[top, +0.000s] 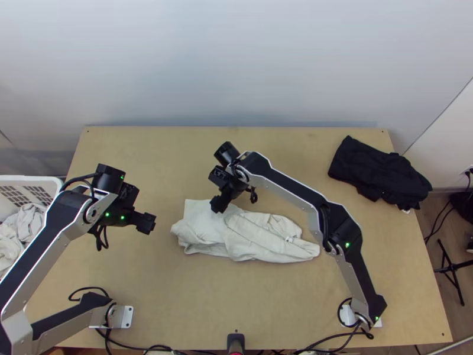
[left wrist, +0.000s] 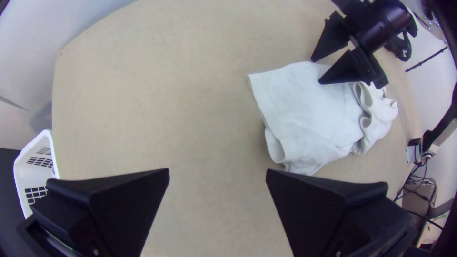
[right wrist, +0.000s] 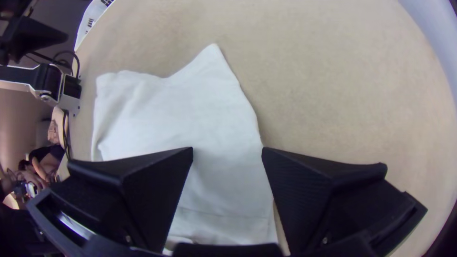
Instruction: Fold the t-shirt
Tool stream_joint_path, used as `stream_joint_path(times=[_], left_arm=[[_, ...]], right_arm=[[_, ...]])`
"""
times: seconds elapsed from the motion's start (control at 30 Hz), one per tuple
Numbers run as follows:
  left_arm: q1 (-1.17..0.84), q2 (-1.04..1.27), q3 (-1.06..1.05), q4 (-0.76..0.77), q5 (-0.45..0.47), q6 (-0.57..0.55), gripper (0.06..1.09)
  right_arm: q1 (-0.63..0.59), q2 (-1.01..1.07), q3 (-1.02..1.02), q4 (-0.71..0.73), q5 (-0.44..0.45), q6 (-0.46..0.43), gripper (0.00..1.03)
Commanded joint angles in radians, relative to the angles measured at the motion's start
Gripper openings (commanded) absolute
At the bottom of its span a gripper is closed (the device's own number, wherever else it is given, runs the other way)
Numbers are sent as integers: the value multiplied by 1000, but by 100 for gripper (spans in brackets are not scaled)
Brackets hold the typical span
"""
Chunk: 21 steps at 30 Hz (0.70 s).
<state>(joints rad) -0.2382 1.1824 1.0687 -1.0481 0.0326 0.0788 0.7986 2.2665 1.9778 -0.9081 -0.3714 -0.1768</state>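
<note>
- See the off-white T-shirt (top: 260, 236) at the clock's centre on the light wooden table (top: 177, 296), bunched lengthwise from 9 to 3 o'clock, flatter towards 9, more rumpled towards 3.
- Find the right gripper (top: 217, 206) over the T-shirt's 10 o'clock edge; in the right wrist view, see the right gripper (right wrist: 227, 150) with fingers spread wide above cloth and bare wood, gripping nothing. Cannot tell about contact with the fabric.
- Find the left gripper (top: 148, 223) at 9 o'clock, apart from the T-shirt; in the left wrist view, see the left gripper (left wrist: 217, 171) with fingers far apart, holding nothing.
- Note the right arm (top: 290, 188) curving from 4 o'clock above the table, in the way on the T-shirt's 1 to 3 o'clock side.
- Note the left arm (top: 56, 228) rising from 8 o'clock, between the T-shirt and the white laundry basket (top: 35, 178) at 9 o'clock.
- See pale cloths (top: 29, 222) heaped inside the basket, cut off by the top view's edge.
- See a black garment (top: 378, 171) bunched at 2 o'clock, well apart from the T-shirt.
- Lose a patch of the T-shirt's 11 o'clock edge behind the right gripper; cannot count the fabric's layers or pick out the neckline.
</note>
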Motion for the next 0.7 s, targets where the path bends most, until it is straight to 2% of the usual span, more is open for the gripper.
stream_joint_path(times=[0.0,0.13,0.23,0.3,0.37,0.6,0.67], left_arm=[[0,-7,-13,5,0,1,104],[-1,-7,-21,10,1,1,104],[-6,-7,-29,14,1,1,104],[-9,-9,-33,16,1,-1,104],[-10,-10,-38,16,1,1,104],[-23,-15,-53,22,1,-1,104],[-29,-15,-56,25,1,-1,104]], right_arm=[[1,21,13,8,-1,-6,56],[1,21,16,14,-3,-6,49],[1,21,7,32,-6,-9,31],[-1,21,4,40,-11,-12,24],[-1,21,1,44,-12,-16,22],[1,19,-4,52,-24,-46,3],[1,18,-8,52,-27,-47,3]])
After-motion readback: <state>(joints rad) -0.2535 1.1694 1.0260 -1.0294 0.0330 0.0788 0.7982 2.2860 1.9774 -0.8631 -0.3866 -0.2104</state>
